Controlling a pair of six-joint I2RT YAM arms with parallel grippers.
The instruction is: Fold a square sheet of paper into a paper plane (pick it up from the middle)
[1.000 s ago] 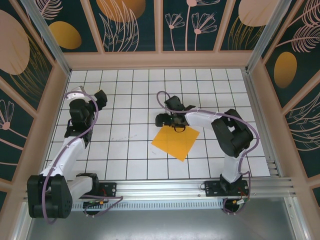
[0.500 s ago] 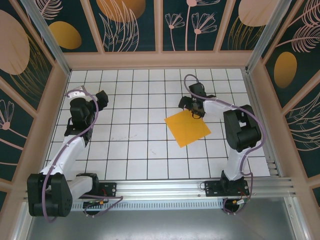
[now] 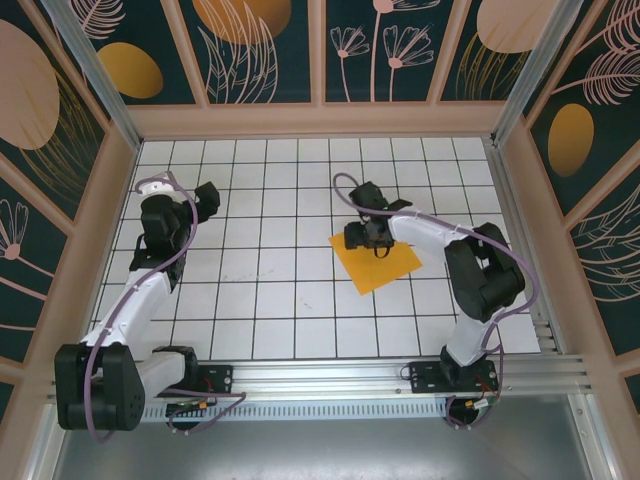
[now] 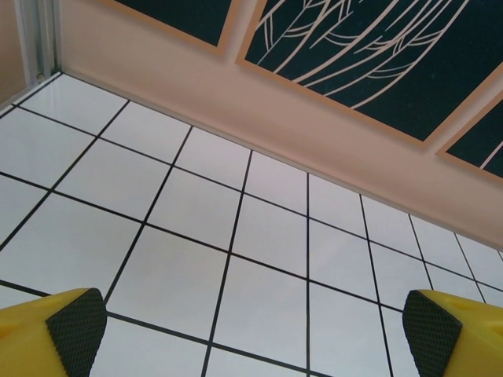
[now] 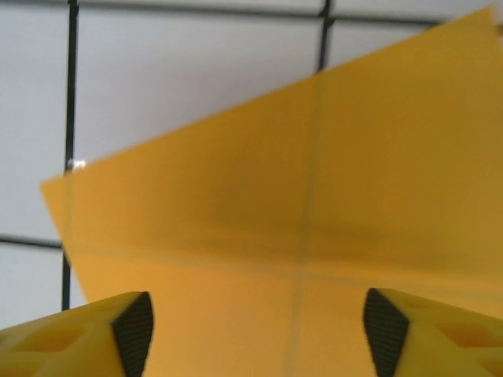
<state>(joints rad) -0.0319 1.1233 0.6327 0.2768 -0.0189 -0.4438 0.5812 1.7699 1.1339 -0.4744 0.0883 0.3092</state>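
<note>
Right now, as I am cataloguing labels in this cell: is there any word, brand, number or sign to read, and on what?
No text can be read.
The square sheet of paper is plain orange-yellow, with only faint grid lines showing through.
The wall panels bear drawn leaves, flowers and ovals, no letters.
The tiled floor has only grid lines.
Any print on the arm bases is too small to read.

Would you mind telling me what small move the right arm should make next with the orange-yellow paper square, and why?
Probably lower the right gripper straight down and pinch. Its jaws stand apart above the flat orange-yellow square sheet of paper, under which faint grid lines cross roughly between the fingers, near the sheet's middle. The paper lies unlifted on the white gridded table.
</note>
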